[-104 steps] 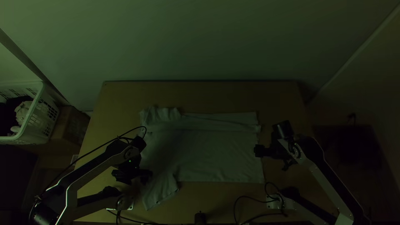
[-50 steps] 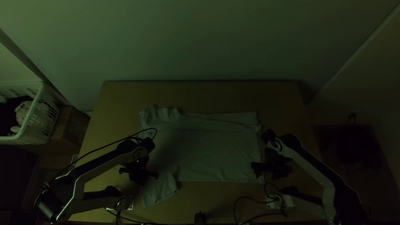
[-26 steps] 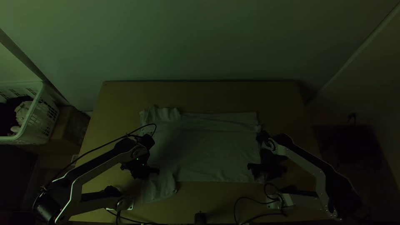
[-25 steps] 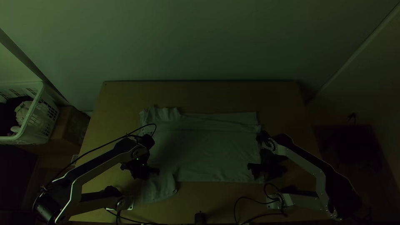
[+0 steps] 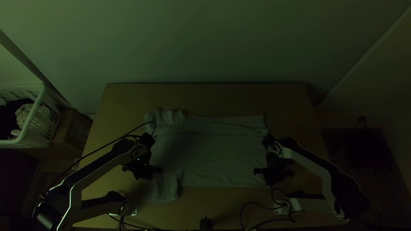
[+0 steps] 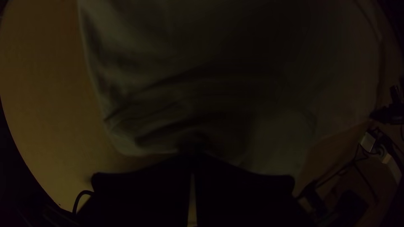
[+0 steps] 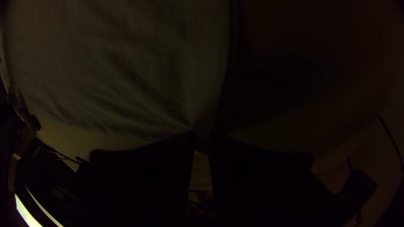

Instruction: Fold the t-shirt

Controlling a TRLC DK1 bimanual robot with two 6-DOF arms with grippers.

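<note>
Shirt (image 5: 209,156) on the table (image 5: 205,96), pale soft cloth, spread wide with ruffles at the far left and a long crease along the far side. I can't tell how many layers lie there. The near-left sleeve (image 5: 165,193) sticks out past the body; part of it is hidden under the left gripper (image 5: 159,170). In the left wrist view I see its wide black fingers (image 6: 139,185) closed to a thin slit, cloth puckered at the tips; I read that as a pinch on the sleeve edge, grip point lost in shadow. Right gripper (image 5: 257,171) sits at the shirt's near-right corner, nearly closed, with hem caught between the tips and creases fanning out from it. Dark arms blot out some hem. Ribbed-looking stitching near that hem, faint. Off the table, left: white slotted plastic basket (image 5: 48,122), cut off by the edge, dark and pale cloth inside, plus a brown box (image 5: 76,130).
</note>
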